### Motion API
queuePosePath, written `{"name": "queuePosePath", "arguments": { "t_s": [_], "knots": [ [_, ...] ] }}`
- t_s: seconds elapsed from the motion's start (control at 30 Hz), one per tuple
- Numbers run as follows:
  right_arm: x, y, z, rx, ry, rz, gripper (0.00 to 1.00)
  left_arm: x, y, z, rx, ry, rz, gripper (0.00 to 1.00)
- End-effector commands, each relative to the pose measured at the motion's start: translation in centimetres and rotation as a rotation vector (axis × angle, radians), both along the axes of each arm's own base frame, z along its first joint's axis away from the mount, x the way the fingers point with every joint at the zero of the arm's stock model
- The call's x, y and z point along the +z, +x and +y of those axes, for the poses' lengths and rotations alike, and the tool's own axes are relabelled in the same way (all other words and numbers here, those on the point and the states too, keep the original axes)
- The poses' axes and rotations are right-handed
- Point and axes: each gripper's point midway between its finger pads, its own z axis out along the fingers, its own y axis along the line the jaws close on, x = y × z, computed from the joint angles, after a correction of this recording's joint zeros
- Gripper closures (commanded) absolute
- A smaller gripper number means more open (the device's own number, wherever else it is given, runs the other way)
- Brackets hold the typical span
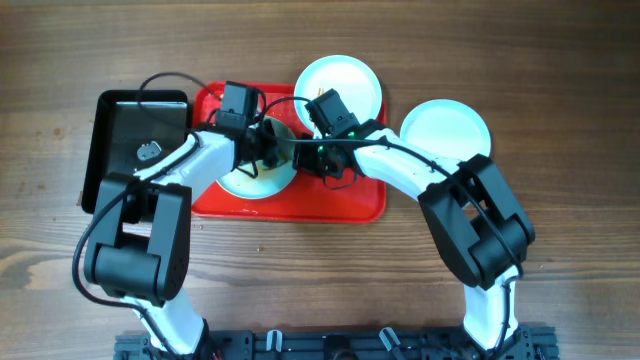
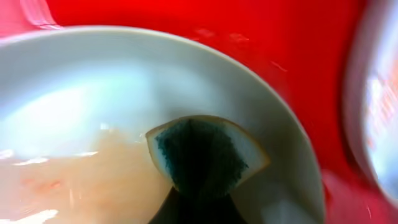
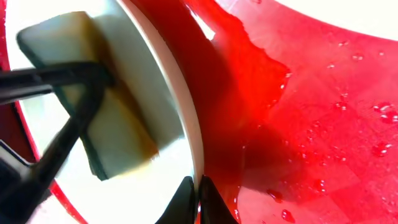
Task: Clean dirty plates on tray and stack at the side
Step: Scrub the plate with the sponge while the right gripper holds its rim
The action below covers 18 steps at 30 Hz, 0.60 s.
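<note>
**Scrubbing, rim pinned**

Clamped in left gripper: a sponge, pressed on the smeared plate at the tray's left end. Pinched on that plate's rim: right gripper. Crowded above by both arms. At the tray's far edge, a second plate; off its right corner, a third plate; left, a black tray. Open wet floor rightwards.

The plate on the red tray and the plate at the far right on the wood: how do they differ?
The tray plate lies on the red tray, partly hidden, with an orange smear; the right plate lies on bare wood, uncovered, clean. Both are round and white.
</note>
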Motion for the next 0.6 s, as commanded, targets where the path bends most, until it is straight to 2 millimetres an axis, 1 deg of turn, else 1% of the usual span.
{"name": "queuePosePath", "arguments": {
  "t_s": [0.0,0.07,0.17,0.23,0.33,0.37,0.47,0.5,0.57],
  "knots": [
    [-1.0,-0.5,0.2,0.026,-0.01,0.016,0.96,-4.5,-4.4,6.3,0.425,0.189,0.17,0.96],
    [-1.0,-0.5,0.2,0.03,-0.01,0.013,0.96,-4.8,-6.3,6.8,0.487,0.203,0.245,0.96],
    [-0.9,-0.5,0.3,0.036,-0.005,0.015,0.96,-5.0,-8.5,6.8,0.447,0.227,0.338,0.96],
    [-0.9,-0.5,0.3,0.036,-0.005,0.015,0.96,-5.2,-9.8,5.6,0.301,0.196,0.409,0.96],
    [-0.9,-0.5,0.3,0.039,-0.004,0.013,0.96,-5.1,-12.5,3.1,0.058,0.083,0.535,0.96],
    [-0.9,-0.6,0.4,0.041,-0.002,0.015,0.96,-5.0,-13.1,2.6,0.012,0.047,0.56,0.96],
    [-0.9,-0.5,0.4,0.041,-0.001,0.011,0.96,-4.2,-14.4,0.9,-0.136,-0.096,0.607,0.96],
    [-0.8,-0.4,0.4,0.042,0.001,0.006,0.96,-4.0,-14.5,0.6,-0.163,-0.135,0.608,0.96],
    [-0.8,0.0,0.4,0.034,-0.004,-0.014,0.95,-3.9,-14.2,1.5,-0.132,-0.152,0.608,0.96]
  ]
}}
